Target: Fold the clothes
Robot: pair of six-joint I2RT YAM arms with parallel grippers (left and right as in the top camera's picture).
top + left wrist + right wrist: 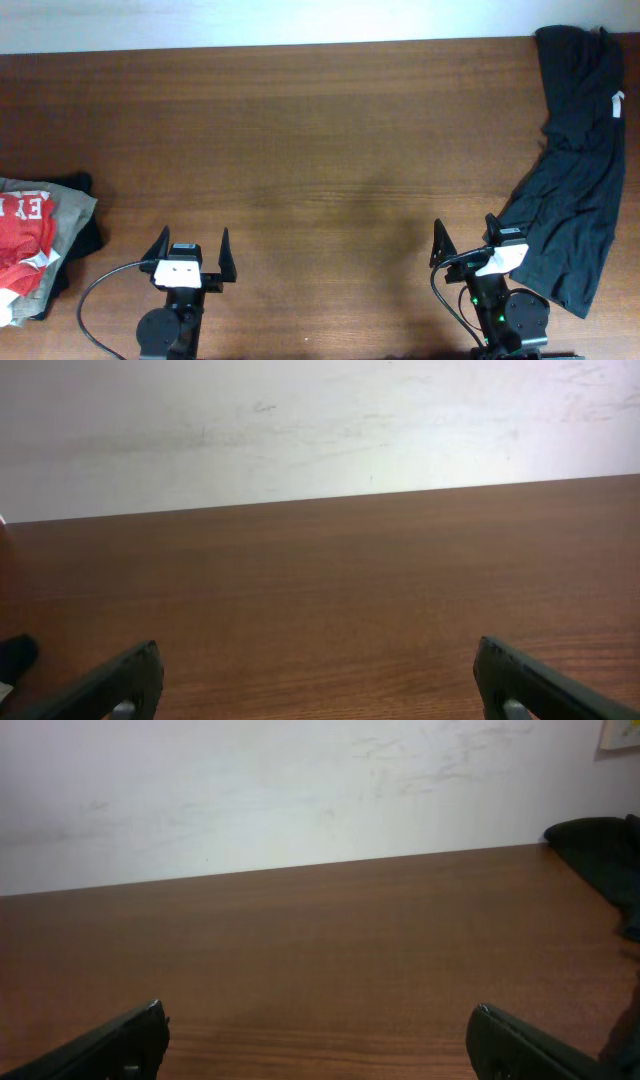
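Note:
A black garment (575, 150) with a white tag lies spread along the table's right edge; its far end shows in the right wrist view (600, 850). A pile of clothes sits at the left edge: a red-orange T-shirt with white lettering (22, 240) on a khaki piece (68, 215) over black fabric (88, 240). My left gripper (190, 243) is open and empty near the front edge, right of the pile. My right gripper (465, 233) is open and empty, its right finger beside the black garment's lower edge.
The brown wooden table (320, 140) ends at a white wall (300, 430) at the back. Cables run from both arm bases at the front edge.

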